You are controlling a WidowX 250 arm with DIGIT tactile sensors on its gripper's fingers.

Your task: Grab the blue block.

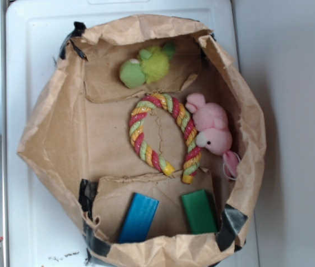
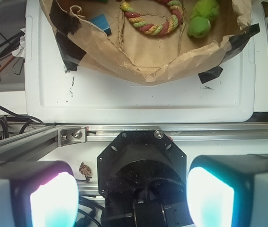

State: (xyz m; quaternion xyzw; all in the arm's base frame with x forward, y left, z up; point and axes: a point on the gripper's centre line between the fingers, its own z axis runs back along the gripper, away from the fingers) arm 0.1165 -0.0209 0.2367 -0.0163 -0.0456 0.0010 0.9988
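White tray [image 1: 35,83] under a crumpled paper bag [image 1: 52,133]: the blue block [image 1: 138,218] lies flat at the bag's near end, beside the green block [image 1: 200,211]. Judging from the wrist view, the gripper [image 2: 133,201] waits well back over the robot's base, its 2 pads spread apart and empty. It should come down clear of the bag rim and straddle the block's narrow width.

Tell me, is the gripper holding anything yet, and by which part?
Nothing is held. The gripper is open and empty, back from the bag; the blue block lies untouched inside.
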